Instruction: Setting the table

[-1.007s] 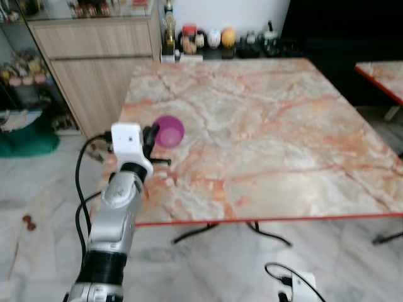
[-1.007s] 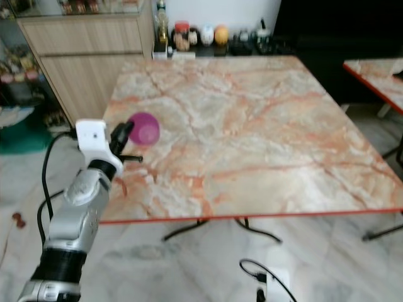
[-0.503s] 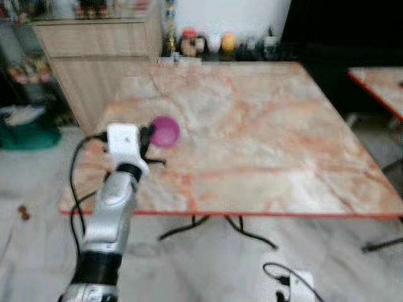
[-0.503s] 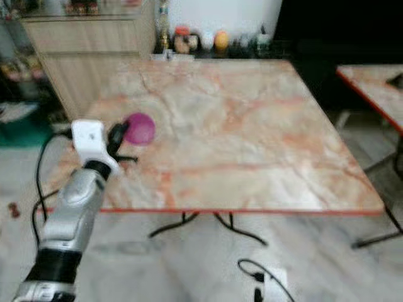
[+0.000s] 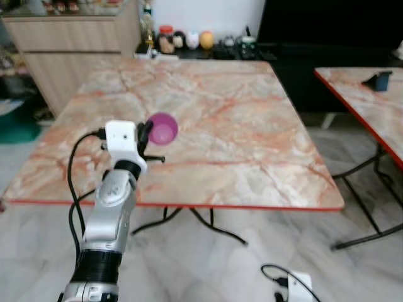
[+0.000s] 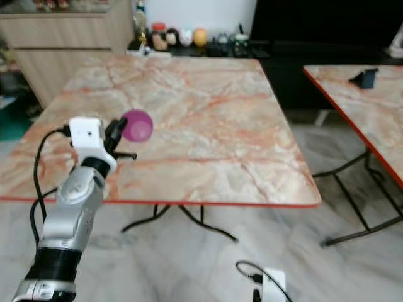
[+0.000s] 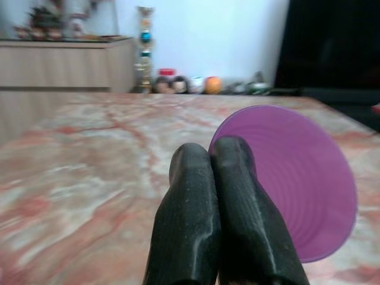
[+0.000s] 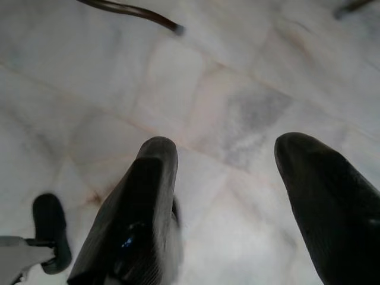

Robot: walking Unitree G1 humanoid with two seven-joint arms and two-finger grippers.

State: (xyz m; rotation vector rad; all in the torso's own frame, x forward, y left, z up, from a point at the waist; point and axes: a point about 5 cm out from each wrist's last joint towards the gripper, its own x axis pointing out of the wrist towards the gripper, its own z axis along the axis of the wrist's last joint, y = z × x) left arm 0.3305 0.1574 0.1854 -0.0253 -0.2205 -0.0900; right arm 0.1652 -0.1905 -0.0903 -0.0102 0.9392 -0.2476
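One purple bowl [image 5: 163, 128], seemingly unmoved in left claw [image 5: 145, 134].

No text readable — no labels, no numbers.

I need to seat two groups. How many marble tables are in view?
2: the big marble table ahead, where the left gripper holds a purple bowl, and a second table partly visible on the right.

A purple bowl [image 5: 163, 129] is seen against a tabletop [image 5: 227, 126] veined in orange and cream — edged in red. The floor [image 6: 189, 264] is patterned in pale grey marble.
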